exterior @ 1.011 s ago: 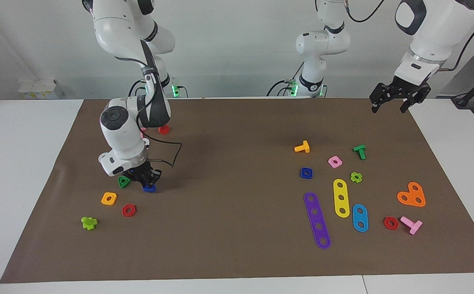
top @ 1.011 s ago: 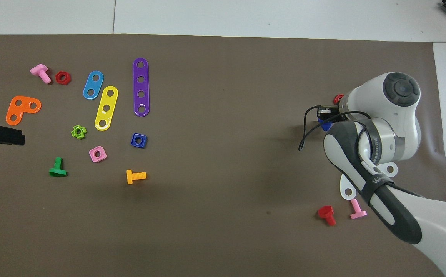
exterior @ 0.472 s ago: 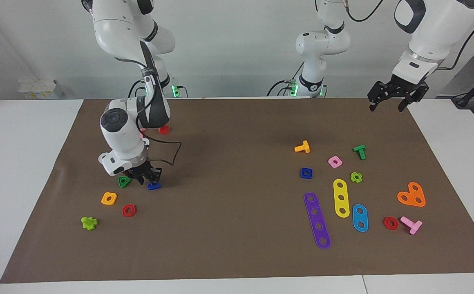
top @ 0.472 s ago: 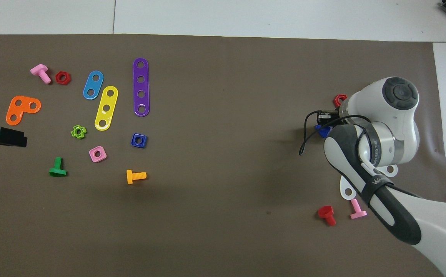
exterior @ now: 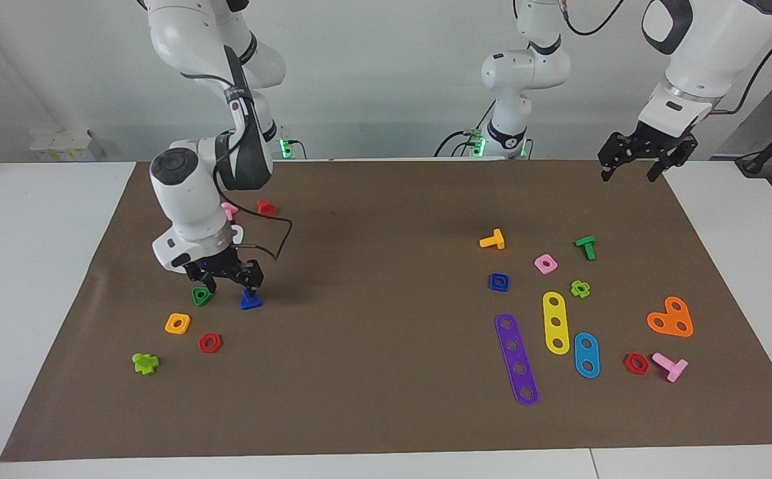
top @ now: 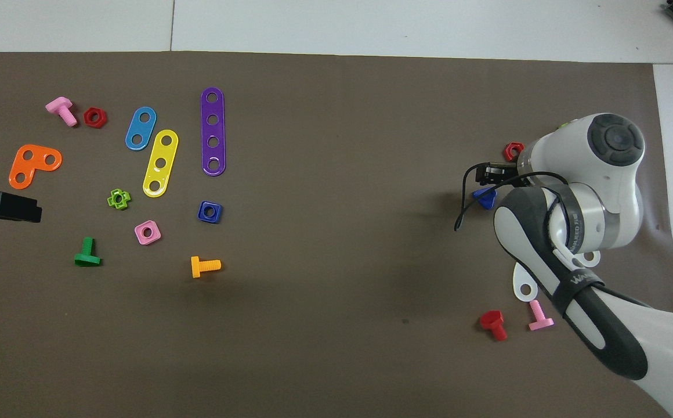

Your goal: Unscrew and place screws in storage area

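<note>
The dark-blue screw (exterior: 250, 302) with its triangular head lies on the brown mat (exterior: 386, 199) toward the right arm's end, beside a green triangular nut (exterior: 201, 295). My right gripper (exterior: 229, 282) hangs just above the two, open and empty, one finger over the nut and one over the screw. In the overhead view the screw (top: 484, 197) shows beside the right gripper (top: 492, 174), and the arm hides the nut. My left gripper (exterior: 633, 169) waits open and raised over the mat's corner at the left arm's end; it also shows in the overhead view (top: 1, 206).
Near the screw lie an orange square nut (exterior: 178, 323), a red hex nut (exterior: 210, 342), a lime piece (exterior: 146, 362), a red bolt (exterior: 266, 208) and a pink bolt (exterior: 229, 210). Toward the left arm's end lie coloured strips (exterior: 516, 358), nuts and bolts, among them a dark-blue square nut (exterior: 499, 282).
My right gripper has opened, let go of the dark-blue screw and risen off it; the screw now lies on the mat. The left gripper has stayed in place.
</note>
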`<action>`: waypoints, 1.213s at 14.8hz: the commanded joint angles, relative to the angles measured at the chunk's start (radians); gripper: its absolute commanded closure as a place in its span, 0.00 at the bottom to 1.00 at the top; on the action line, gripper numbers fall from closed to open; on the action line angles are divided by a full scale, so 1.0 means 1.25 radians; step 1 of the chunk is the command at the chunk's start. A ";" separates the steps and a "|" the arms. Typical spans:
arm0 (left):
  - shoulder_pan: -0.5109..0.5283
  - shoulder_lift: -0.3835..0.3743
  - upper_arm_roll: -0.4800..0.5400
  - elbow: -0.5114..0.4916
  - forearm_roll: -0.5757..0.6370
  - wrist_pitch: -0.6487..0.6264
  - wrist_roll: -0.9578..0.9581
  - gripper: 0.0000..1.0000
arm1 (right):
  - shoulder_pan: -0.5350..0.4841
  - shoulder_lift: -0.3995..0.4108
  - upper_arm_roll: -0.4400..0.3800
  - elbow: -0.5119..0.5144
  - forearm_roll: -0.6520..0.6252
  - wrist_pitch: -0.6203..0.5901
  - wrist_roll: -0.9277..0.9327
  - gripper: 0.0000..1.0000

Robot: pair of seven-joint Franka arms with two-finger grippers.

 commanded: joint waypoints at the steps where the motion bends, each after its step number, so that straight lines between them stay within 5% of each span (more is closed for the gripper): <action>1: -0.005 0.013 0.001 0.017 -0.022 -0.023 -0.011 0.04 | -0.008 -0.075 0.004 0.015 0.016 -0.077 0.011 0.04; 4: -0.011 0.028 0.001 0.032 -0.025 -0.030 -0.009 0.04 | -0.010 -0.121 -0.008 0.075 0.016 -0.177 0.016 0.02; 8: -0.011 0.027 0.001 0.021 -0.025 -0.033 -0.011 0.04 | -0.013 -0.100 -0.011 0.267 0.016 -0.381 0.015 0.02; 12: -0.011 0.018 0.001 0.005 -0.025 -0.030 -0.008 0.02 | -0.014 -0.099 -0.010 0.344 0.018 -0.489 0.013 0.00; 18: -0.011 0.016 0.003 0.005 -0.025 -0.055 -0.011 0.00 | -0.030 -0.154 -0.010 0.273 0.016 -0.550 0.004 0.00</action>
